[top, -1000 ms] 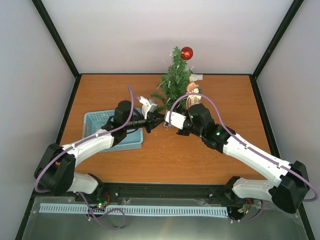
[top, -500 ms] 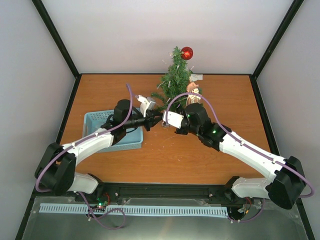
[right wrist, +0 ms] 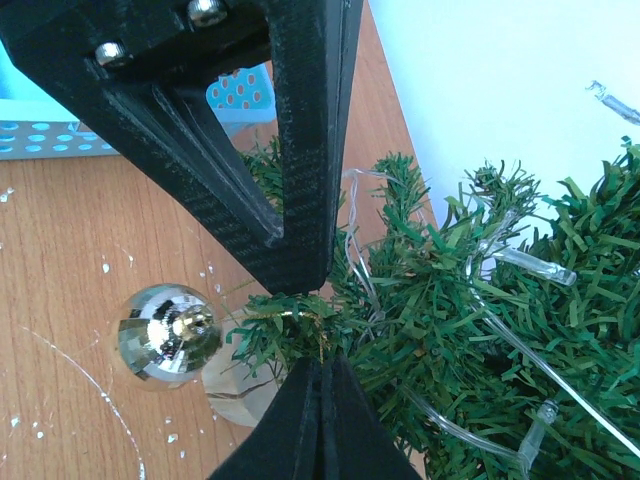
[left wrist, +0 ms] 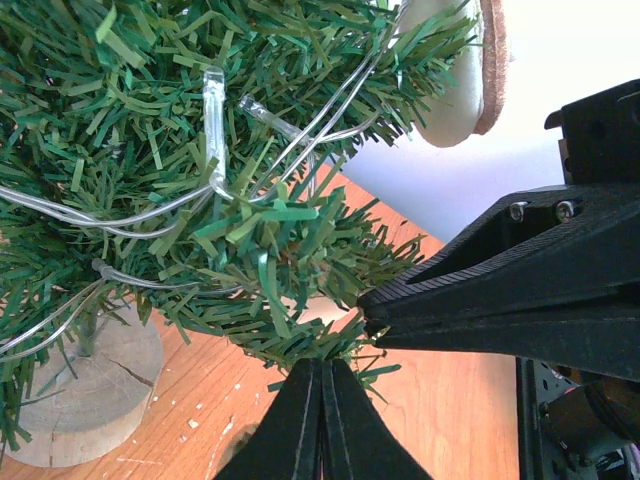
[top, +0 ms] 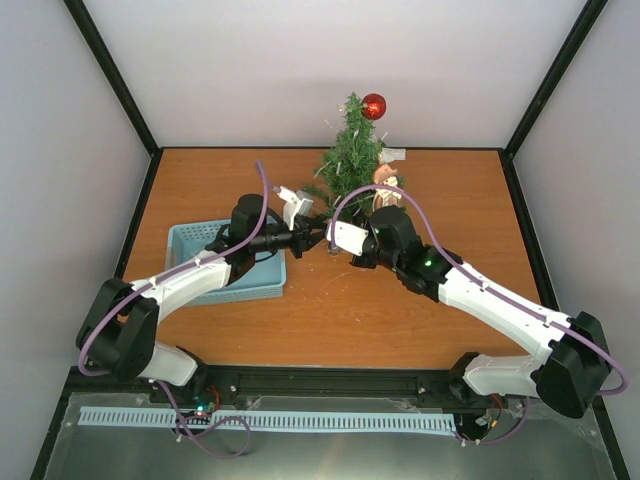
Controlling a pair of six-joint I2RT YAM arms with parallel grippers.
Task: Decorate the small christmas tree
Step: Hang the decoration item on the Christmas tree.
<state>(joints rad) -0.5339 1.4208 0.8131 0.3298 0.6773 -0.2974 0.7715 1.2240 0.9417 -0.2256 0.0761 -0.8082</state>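
Note:
The small christmas tree (top: pixel 350 160) stands at the back middle of the table, strung with clear lights. Both grippers meet at a low front branch. My left gripper (top: pixel 312 238) is shut, its tips (left wrist: pixel 322 365) pinched on the needle tip of that branch. My right gripper (top: pixel 329 241) is shut on the gold thread (right wrist: pixel 322 345) of a silver bauble (right wrist: pixel 168 332). The thread lies across the branch and the bauble hangs beside it. The right gripper's black fingers (left wrist: pixel 480 300) show in the left wrist view. The left gripper's fingers (right wrist: pixel 290 200) show in the right wrist view.
A red bauble (top: pixel 374 105) hangs near the treetop. A wooden figure ornament (top: pixel 384 178) hangs on the tree's right side. The tree's round wooden base (left wrist: pixel 85 395) is by the branch. A blue perforated basket (top: pixel 215 270) sits at the left under the left arm.
Both grippers have moved slightly at the tree's low branch. The left gripper has closed in on the right one. The tree has not moved.

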